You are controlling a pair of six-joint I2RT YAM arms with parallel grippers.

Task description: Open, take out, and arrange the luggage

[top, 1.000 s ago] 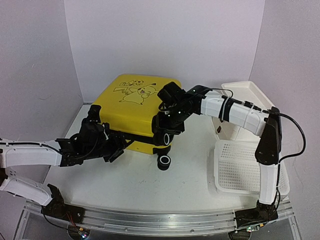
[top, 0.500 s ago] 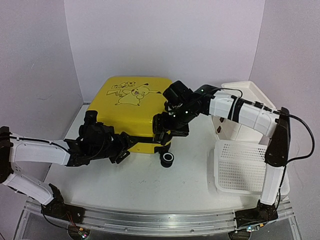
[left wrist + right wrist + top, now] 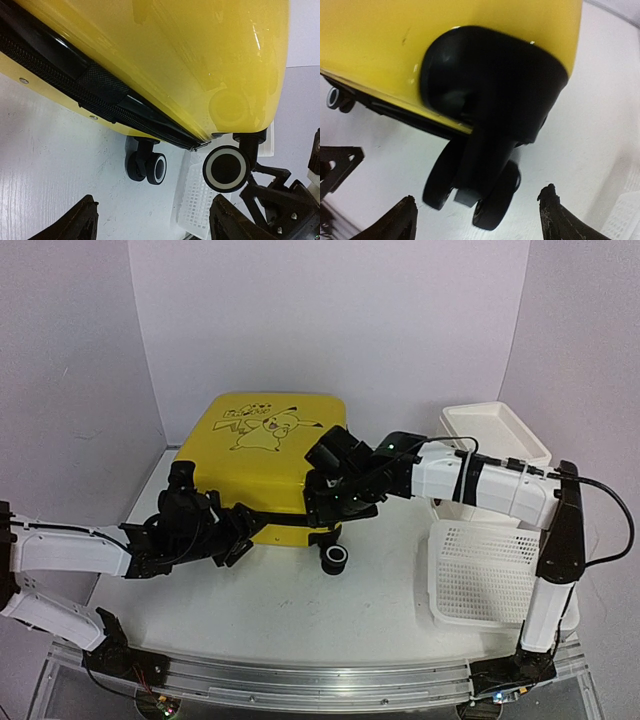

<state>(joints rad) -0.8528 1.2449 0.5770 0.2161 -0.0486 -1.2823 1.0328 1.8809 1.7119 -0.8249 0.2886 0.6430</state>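
The yellow luggage (image 3: 262, 455) lies flat at the back middle, its Pikachu lid up and down on the body. My left gripper (image 3: 236, 531) is open at its front left edge, next to the black zipper band (image 3: 97, 92). In the left wrist view my gripper (image 3: 155, 226) holds nothing, with two wheels (image 3: 148, 167) ahead. My right gripper (image 3: 326, 506) is open at the front right corner. In the right wrist view my gripper (image 3: 477, 220) straddles a black double wheel (image 3: 475, 192) under the yellow shell (image 3: 420, 45) without closing on it.
A white perforated basket (image 3: 490, 570) lies at the right front, also seen in the left wrist view (image 3: 196, 202). A white drawer cabinet (image 3: 495, 430) stands behind it. A suitcase wheel (image 3: 333, 558) pokes out toward the front. Walls close the back and sides.
The luggage has swung so its lid sits further left. My right gripper has stayed at the front right corner wheel. My left gripper has stayed at the front edge.
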